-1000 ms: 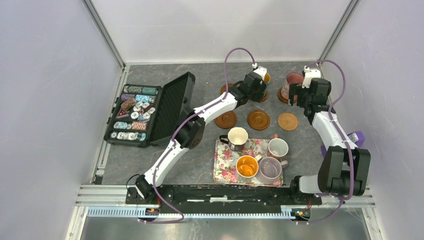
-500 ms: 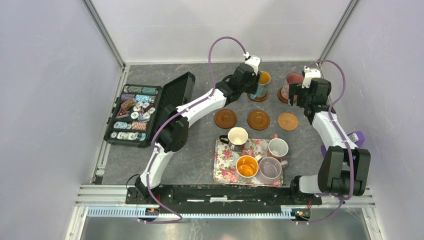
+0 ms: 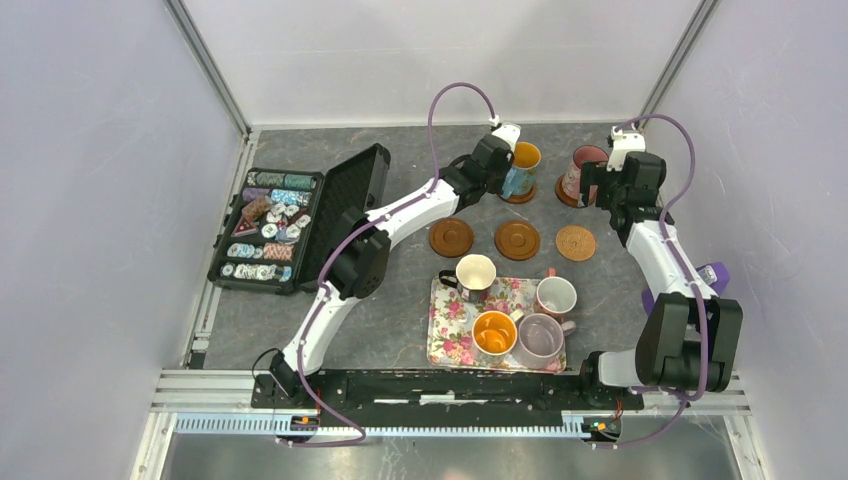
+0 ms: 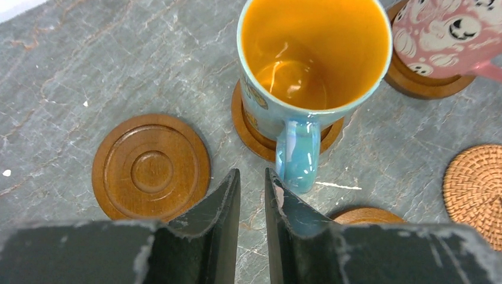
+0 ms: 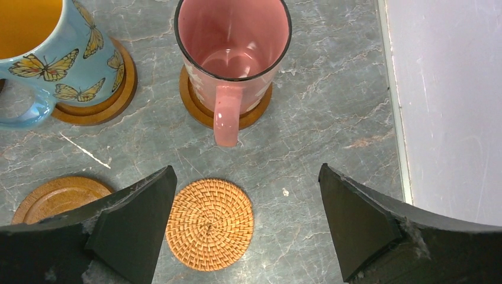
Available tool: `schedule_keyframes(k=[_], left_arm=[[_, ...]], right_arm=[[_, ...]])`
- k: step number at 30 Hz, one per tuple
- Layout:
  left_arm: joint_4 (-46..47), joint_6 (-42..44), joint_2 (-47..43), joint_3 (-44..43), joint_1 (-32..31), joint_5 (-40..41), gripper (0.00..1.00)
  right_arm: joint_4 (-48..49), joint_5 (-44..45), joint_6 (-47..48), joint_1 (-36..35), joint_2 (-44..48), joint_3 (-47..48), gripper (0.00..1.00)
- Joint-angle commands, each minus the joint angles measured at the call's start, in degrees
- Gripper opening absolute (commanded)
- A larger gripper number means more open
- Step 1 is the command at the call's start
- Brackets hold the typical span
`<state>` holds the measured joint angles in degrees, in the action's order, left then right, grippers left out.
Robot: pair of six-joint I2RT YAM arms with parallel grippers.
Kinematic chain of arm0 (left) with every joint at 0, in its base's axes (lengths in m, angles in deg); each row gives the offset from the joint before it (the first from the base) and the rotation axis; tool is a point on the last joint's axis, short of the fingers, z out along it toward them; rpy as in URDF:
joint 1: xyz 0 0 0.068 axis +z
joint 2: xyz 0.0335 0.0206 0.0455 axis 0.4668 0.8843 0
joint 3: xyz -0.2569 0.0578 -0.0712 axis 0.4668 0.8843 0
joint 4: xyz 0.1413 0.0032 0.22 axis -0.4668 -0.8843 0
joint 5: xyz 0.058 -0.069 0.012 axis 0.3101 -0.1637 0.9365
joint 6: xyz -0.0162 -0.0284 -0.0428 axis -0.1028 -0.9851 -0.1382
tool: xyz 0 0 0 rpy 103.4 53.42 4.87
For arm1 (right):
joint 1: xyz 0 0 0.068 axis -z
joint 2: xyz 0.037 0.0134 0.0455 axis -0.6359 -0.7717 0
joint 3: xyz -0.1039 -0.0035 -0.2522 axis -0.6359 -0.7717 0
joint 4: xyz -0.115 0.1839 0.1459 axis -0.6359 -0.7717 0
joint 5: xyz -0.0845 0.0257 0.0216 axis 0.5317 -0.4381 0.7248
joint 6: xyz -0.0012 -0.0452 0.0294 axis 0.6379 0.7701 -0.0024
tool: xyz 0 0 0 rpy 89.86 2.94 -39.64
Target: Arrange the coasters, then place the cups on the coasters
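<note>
A blue, orange-lined cup (image 4: pixel 314 65) stands on a brown coaster (image 4: pixel 254 127), its handle towards my left gripper (image 4: pixel 253 173). That gripper sits just short of the handle, its jaws nearly shut and a thin gap holding nothing. An empty brown coaster (image 4: pixel 151 167) lies to its left. The pink cup (image 5: pixel 232 53) rests on another coaster, with my right gripper (image 5: pixel 247 167) open wide in front of it, above the tan coaster (image 5: pixel 209 223). Two more brown coasters (image 3: pixel 451 237) (image 3: pixel 517 239) lie in the front row. Several cups (image 3: pixel 475 272) stand on the floral tray (image 3: pixel 450 335).
An open black case of poker chips (image 3: pixel 270 225) sits at the left. Metal frame rails and white walls close in the sides and back. A purple object (image 3: pixel 712 272) lies by the right arm.
My left gripper has drawn back from the blue cup, leaving it on its coaster, and its jaws have closed to a thin gap. The right arm has hardly moved.
</note>
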<state>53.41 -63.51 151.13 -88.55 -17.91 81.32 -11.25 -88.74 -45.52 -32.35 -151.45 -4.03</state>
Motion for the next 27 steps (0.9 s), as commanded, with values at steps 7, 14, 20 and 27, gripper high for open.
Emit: schedule_keyframes(k=[7, 14, 20, 27], left_arm=[[-0.3, 2.5, 1.1, -3.2, -0.1, -2.5, 0.40], [-0.6, 2.1, 1.3, -3.3, -0.3, -4.8, 0.47], [-0.6, 2.0, 2.0, -4.5, -0.6, -5.4, 0.52], [-1.7, 2.2, 3.8, -7.5, -0.8, -6.6, 0.59]], right_arm=[[1.6, 0.0, -0.1, 0.9, 0.0, 2.5, 0.98], [1.6, -0.1, -0.2, 1.2, 0.1, 2.1, 0.98], [1.6, -0.4, -0.2, 1.3, 0.0, 2.1, 0.98], [1.6, -0.9, 0.1, 1.3, -0.1, 2.2, 0.98]])
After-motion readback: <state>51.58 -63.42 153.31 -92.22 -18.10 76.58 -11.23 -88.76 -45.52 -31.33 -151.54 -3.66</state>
